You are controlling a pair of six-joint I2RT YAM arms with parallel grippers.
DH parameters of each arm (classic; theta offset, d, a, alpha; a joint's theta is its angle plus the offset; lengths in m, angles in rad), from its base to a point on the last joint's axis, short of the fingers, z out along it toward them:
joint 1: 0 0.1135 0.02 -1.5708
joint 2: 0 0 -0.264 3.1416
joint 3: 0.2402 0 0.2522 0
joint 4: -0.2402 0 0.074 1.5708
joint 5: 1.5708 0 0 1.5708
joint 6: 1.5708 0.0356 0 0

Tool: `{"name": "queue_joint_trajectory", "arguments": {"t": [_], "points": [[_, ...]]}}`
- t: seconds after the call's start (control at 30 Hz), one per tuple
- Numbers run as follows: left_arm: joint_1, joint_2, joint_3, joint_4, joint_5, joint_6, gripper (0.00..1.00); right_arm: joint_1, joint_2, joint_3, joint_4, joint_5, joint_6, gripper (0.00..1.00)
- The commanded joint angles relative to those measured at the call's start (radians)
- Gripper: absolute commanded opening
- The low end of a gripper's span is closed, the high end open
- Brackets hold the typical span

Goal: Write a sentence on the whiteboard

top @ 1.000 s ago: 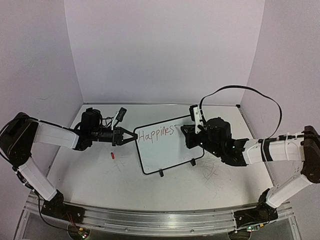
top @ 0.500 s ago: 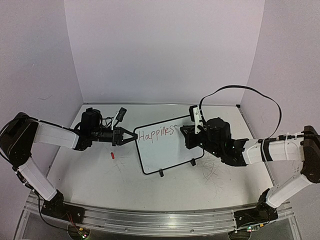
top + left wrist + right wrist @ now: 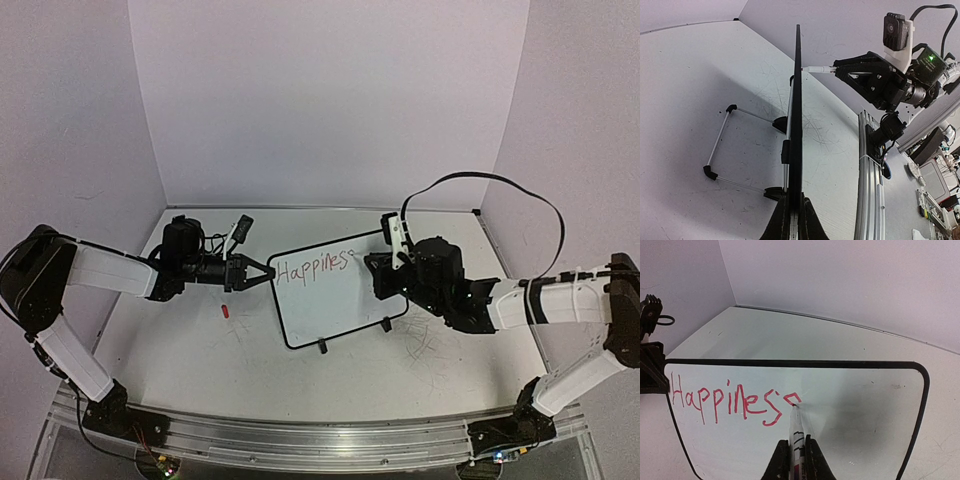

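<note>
1. You get bright, even, diffuse light in all three views; the walls read faintly lilac.
2. Your top view bows the rail (image 3: 300, 440) at the bottom edge.
3. In your left wrist view, the whiteboard (image 3: 797, 125) throws a soft shadow onto the table (image 3: 685, 75).
4. In your right wrist view, grey shadow dims the board's right half. The red lettering (image 3: 735, 402) reads crisp, and the marker (image 3: 796, 437) near the lens looks softer.

One whiteboard (image 3: 335, 300). One marker (image 3: 796, 425). One small red object (image 3: 226, 311). Two claws: left claw (image 3: 267, 274), right claw (image 3: 794, 446).
</note>
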Motion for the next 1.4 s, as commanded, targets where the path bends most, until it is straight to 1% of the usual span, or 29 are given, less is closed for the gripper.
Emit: {"name": "queue_joint_trajectory", "arguments": {"t": [0.0, 0.3, 0.6, 0.8, 1.03, 1.07, 1.13, 1.3, 1.37], "points": [[-0.003, -0.011, 0.03, -0.026, 0.033, 0.012, 0.0, 0.0, -0.036, -0.022, -0.023, 0.06, 0.007, 0.0], [-0.003, -0.01, 0.033, -0.026, 0.035, 0.011, 0.0, -0.001, -0.043, -0.039, -0.044, 0.051, 0.016, 0.0], [-0.003, -0.008, 0.033, -0.027, 0.034, 0.009, 0.0, 0.01, -0.025, -0.04, -0.04, 0.009, 0.032, 0.0], [-0.003, -0.008, 0.034, -0.026, 0.035, 0.009, 0.0, 0.017, -0.001, -0.019, -0.024, -0.004, 0.037, 0.0], [-0.003, -0.006, 0.032, -0.028, 0.031, 0.011, 0.0, 0.017, 0.009, 0.021, 0.001, 0.02, 0.026, 0.0], [-0.003, -0.005, 0.033, -0.027, 0.03, 0.011, 0.0, 0.018, -0.002, 0.022, 0.003, 0.018, 0.027, 0.0], [-0.003, -0.005, 0.03, -0.027, 0.029, 0.011, 0.0, 0.018, -0.075, -0.004, 0.022, -0.019, 0.015, 0.0], [-0.003, -0.014, 0.026, -0.029, 0.017, 0.015, 0.0, 0.015, -0.289, -0.181, 0.061, -0.057, -0.092, 0.0], [-0.003, -0.012, 0.028, -0.031, 0.016, 0.016, 0.0, 0.009, -0.347, -0.217, 0.048, -0.057, -0.114, 0.0]]}}
